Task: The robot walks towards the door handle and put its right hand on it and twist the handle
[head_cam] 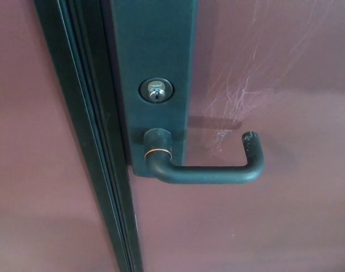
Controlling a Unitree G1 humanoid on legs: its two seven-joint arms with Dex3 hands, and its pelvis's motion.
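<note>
While neither of your robot's hands shows anywhere in the head view, the door handle (206, 170) hangs untouched and level, so you cannot tell from here whether the right hand is released or clenched. You are looking at a dark lever that springs from a round collar with a thin copper ring (157, 151) at the foot of the lock plate (155, 51), runs out to the side across the door, then turns up in a short return with a scuffed tip (249, 137). That return is there to stop a grip sliding off the end, and it gives you a natural pocket for the fingers.

Just above the collar, on the same plate, sits the keyhole (156, 92), its silver cylinder bright against the dark metal. Beside the plate, on the side away from the lever, the door edge (90, 141) runs as a dark strip from top to bottom. Pale scratches (246, 85) fan across the reddish door panel (285, 226) above the lever's free end, likely the wear of many hands reaching for it.

Judging by how large the lever looms, the walk-up is about finished; the reach is under way and the twist not yet begun. You would do well to land the right hand far from the collar, where a downward push gets the most leverage.
</note>
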